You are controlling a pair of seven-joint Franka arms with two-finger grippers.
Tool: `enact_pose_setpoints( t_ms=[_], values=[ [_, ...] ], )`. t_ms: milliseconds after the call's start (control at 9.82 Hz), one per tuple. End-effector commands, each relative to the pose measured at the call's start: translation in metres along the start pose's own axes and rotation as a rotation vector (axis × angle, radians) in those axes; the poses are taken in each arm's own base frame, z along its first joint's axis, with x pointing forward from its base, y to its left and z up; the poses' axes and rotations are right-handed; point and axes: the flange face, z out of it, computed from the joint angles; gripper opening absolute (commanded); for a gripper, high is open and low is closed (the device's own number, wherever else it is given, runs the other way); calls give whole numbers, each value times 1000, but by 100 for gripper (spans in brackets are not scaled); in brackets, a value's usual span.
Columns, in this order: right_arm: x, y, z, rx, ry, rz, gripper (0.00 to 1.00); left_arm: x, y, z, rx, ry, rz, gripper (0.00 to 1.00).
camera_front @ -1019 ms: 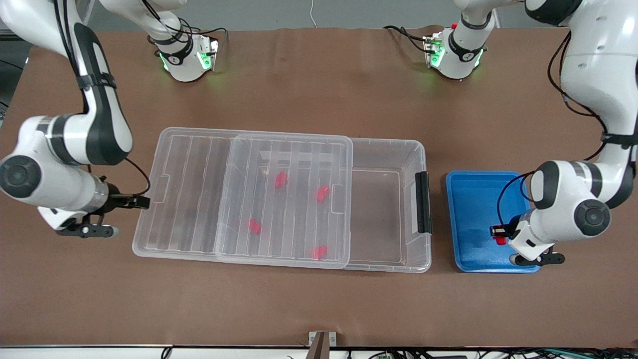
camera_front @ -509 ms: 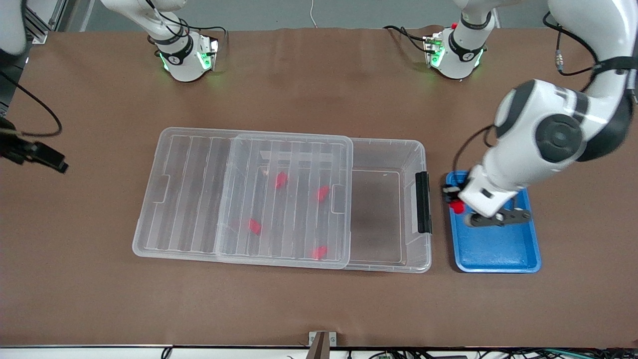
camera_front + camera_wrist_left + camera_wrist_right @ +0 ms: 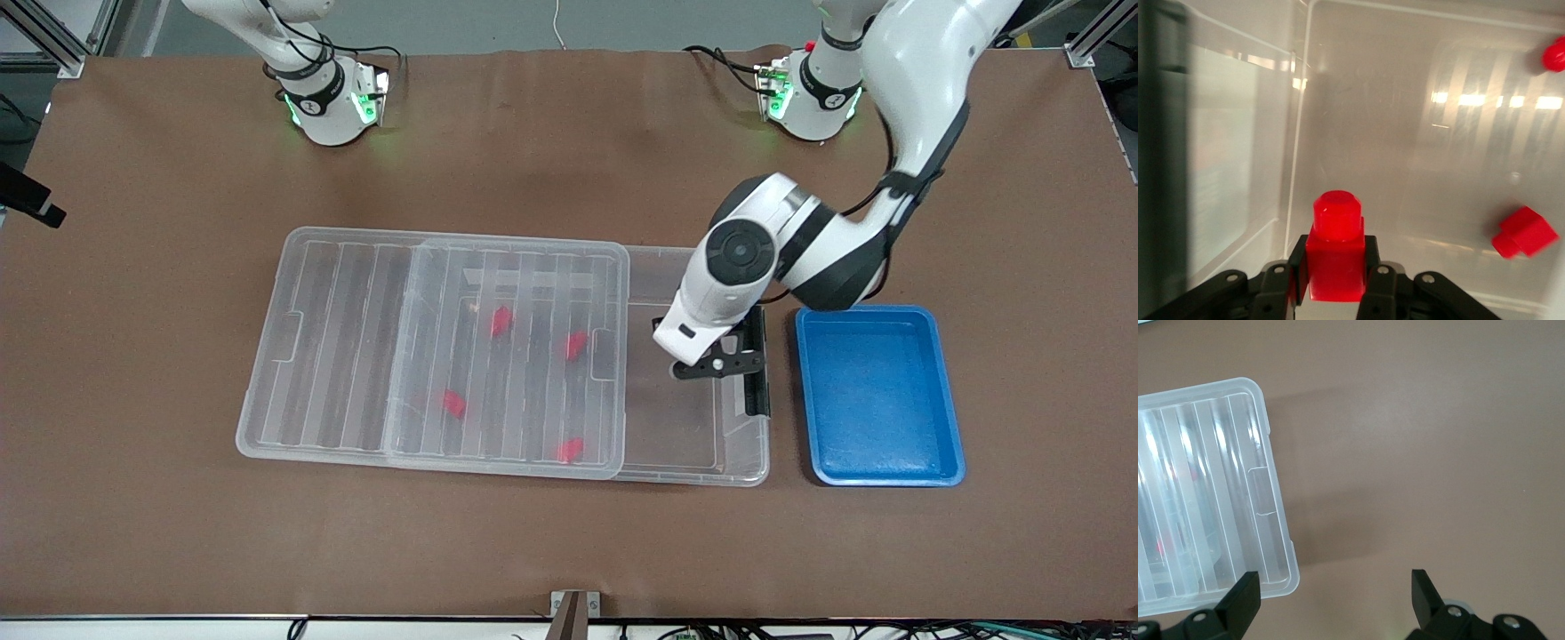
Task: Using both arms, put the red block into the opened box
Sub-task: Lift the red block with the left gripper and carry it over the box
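Note:
My left gripper point(image 3: 1335, 261) is shut on the red block point(image 3: 1336, 253), its narrower round end pointing away from the fingers. It hangs over the uncovered end of the clear box point(image 3: 695, 256), beside the black latch point(image 3: 757, 378); in the front view the wrist point(image 3: 711, 302) hides the block. The ribbed clear lid point(image 3: 356, 347) lies slid toward the right arm's end and covers most of the box. My right gripper point(image 3: 1335, 590) is open with nothing in it, over bare table off the lid's corner point(image 3: 1275, 570).
Several other small red blocks lie in the box under the lid point(image 3: 500, 320) point(image 3: 576, 345) point(image 3: 454, 404). Two of those blocks show in the left wrist view point(image 3: 1525, 232). A blue tray point(image 3: 876, 396) stands beside the box's latch end.
The left arm has carried the red block from over the blue tray to over the box's uncovered end. The right arm has drawn back from the lid's edge and almost left the front view.

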Motion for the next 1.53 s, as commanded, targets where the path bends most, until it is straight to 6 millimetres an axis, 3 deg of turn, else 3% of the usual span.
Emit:
enact_pose_setpoints(
  t_ms=[0, 204, 407, 509, 713, 815, 1019, 1120, 1426],
  values=[
    [-1, 0, -10, 15, 20, -15, 100, 4, 8, 59, -39, -22, 21, 0],
    [-1, 0, -10, 15, 19, -15, 100, 4, 11, 95, -11, 16, 82, 0],
    [-1, 0, -9, 14, 17, -15, 100, 5, 13, 117, -32, 10, 96, 1],
    [-1, -1, -10, 15, 18, -16, 100, 6, 13, 125, -40, 4, 101, 14],
    [-1, -1, -9, 14, 17, -16, 100, 9, 9, 123, -26, 21, 96, 98],
    [-1, -1, -9, 14, 17, -16, 100, 9, 11, 117, -25, 27, 91, 100],
    [-1, -3, -8, 13, 15, -22, 100, 9, 10, 80, -3, 57, 94, 100],
    [1, -9, -1, 11, -6, -31, 100, 2, 15, 57, 12, 50, 105, 100],
    [2, -8, 2, 8, -16, -42, 100, -4, 3, -15, 100, 94, 117, 100]
  ],
)
